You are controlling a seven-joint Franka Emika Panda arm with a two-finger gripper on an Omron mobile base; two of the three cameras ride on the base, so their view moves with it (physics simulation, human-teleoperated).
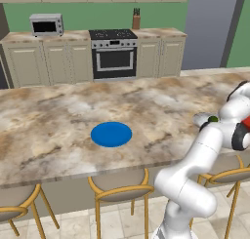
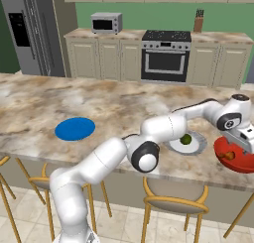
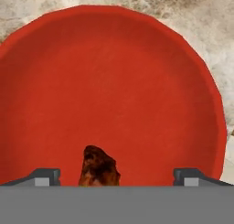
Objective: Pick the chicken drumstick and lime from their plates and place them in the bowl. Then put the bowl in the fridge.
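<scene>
The gripper (image 3: 114,176) is hanging wide apart over the red bowl (image 3: 137,81); the chicken drumstick (image 3: 98,167) is lying inside, its lower end cut off. The arm is partly hiding the lime (image 2: 186,138).

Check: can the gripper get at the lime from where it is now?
Probably yes. The lime sits uncovered on its grey plate, right beside the red bowl the open gripper hangs over; only the arm's own forearm crosses near it.

No text, label, brand, number or sign can be read anywhere. The microwave (image 2: 106,23) left of the oven (image 2: 165,56) has a plain face, the oven's knob strip is too small to make out, and the fridge (image 2: 30,31) left of the microwave has a blank black panel.
</scene>
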